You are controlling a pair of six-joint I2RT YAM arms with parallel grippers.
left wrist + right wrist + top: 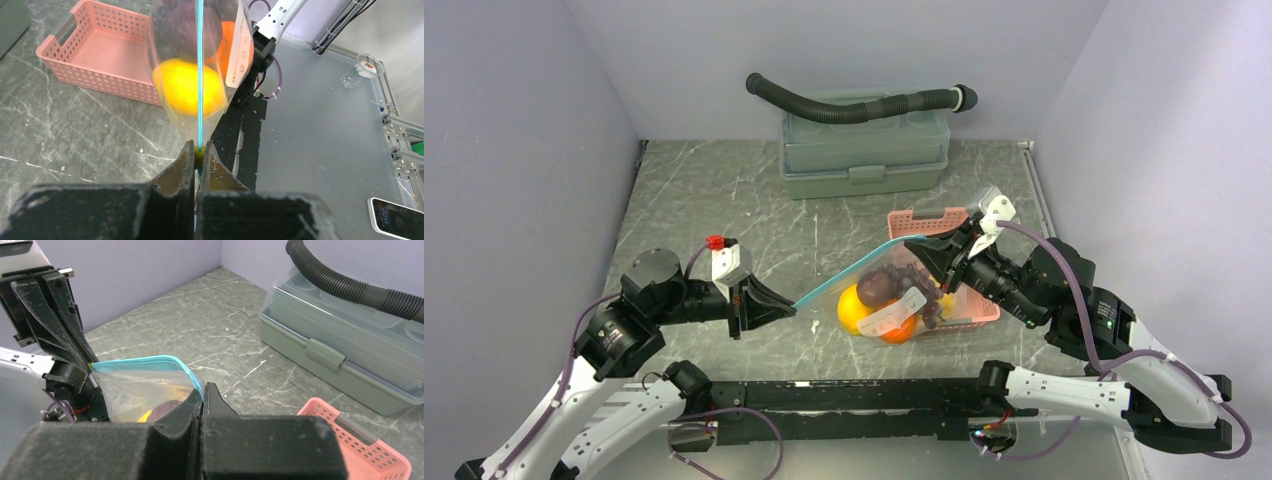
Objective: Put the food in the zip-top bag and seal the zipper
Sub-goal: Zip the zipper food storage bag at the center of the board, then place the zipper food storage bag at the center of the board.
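The clear zip-top bag (pixel 886 300) hangs between my two grippers, stretched by its teal-blue zipper (pixel 849 270). Inside show a yellow lemon (pixel 852 308), an orange ball (pixel 900 330) and a dark purple grape bunch (pixel 879 287). My left gripper (pixel 796 306) is shut on the zipper's left end, on a small yellow slider (pixel 200 156); the zipper (pixel 200 70) runs straight away from it, with the lemon (pixel 186 87) behind. My right gripper (pixel 911 240) is shut on the zipper's right end (pixel 197 382). In the right wrist view the bag (pixel 140 390) sags below the strip.
A pink slotted basket (pixel 929 221) lies under and behind the bag, partly hidden. A grey-green lidded box (pixel 864 150) with a black corrugated hose (pixel 854 105) on it stands at the back. A phone (pixel 397 216) lies off the table's near side.
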